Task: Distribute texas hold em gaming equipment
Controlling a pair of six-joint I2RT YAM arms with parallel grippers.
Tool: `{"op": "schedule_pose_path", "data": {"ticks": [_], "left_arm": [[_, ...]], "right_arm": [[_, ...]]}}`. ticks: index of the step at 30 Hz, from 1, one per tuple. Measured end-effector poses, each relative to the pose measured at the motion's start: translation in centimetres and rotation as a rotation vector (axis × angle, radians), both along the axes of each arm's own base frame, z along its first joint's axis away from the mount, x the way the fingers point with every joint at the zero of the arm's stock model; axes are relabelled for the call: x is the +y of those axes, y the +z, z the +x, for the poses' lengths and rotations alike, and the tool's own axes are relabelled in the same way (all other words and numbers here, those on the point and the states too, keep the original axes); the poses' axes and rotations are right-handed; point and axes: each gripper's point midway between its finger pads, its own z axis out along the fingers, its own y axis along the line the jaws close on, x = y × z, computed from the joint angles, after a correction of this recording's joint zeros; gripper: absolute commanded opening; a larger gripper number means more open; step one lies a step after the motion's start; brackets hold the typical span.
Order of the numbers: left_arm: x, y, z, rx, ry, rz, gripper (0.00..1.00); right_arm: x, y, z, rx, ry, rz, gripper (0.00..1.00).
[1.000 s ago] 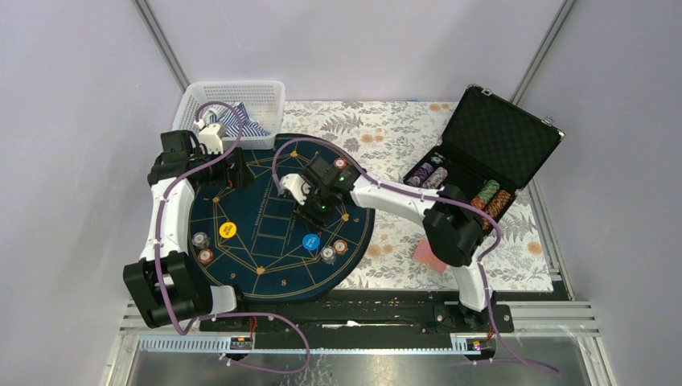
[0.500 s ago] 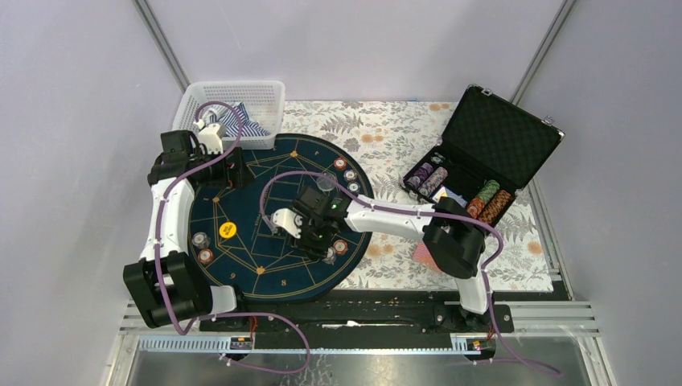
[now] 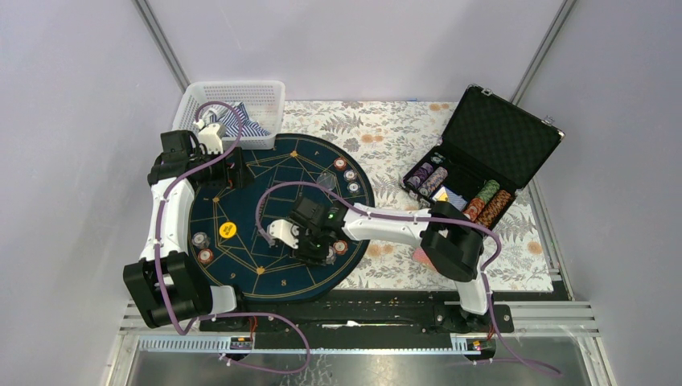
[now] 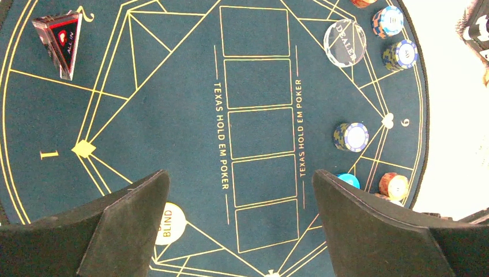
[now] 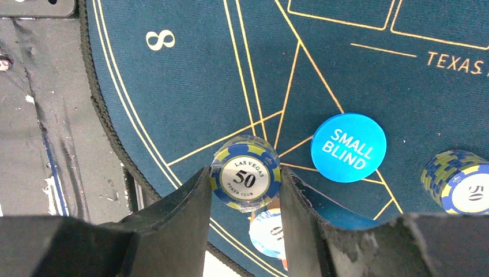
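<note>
In the right wrist view my right gripper (image 5: 245, 173) is shut on a small blue-and-yellow "50" chip stack (image 5: 245, 180), held just above the near edge of the dark blue mat (image 5: 190, 86). The blue small-blind disc (image 5: 348, 147) lies just right of it. Another 50 stack (image 5: 458, 187) and a pale chip (image 5: 268, 231) are close by. In the top view this gripper (image 3: 315, 248) is over the mat's near right part. My left gripper (image 4: 239, 176) is open and empty above the mat, with the yellow blind disc (image 4: 170, 222) and clear dealer disc (image 4: 345, 43) in view.
An open black case (image 3: 490, 153) with chip rows (image 3: 490, 201) stands at the right, and red cards (image 3: 426, 256) lie near it. A white basket (image 3: 233, 100) is at the back left. More chips (image 3: 206, 256) and an all-in marker (image 4: 60, 40) sit on the mat.
My right gripper has moved from the mat's middle toward its near right edge, over the blue disc. The left arm has not moved.
</note>
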Motion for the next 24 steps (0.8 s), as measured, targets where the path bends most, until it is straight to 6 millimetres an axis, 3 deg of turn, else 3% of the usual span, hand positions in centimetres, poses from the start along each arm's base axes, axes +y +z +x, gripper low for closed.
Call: {"op": "schedule_pose_path", "data": {"ticks": [13,24], "left_arm": [[0.00,0.00,0.00,0.000,0.000,0.000,0.99],[0.00,-0.01,-0.01,0.000,-0.001,0.000,0.99]], "right_arm": [[-0.66,-0.82,-0.48,-0.003,0.030,-0.023,0.46],[-0.55,-0.90,-0.95,-0.012,0.047,-0.027,0.47]]}}
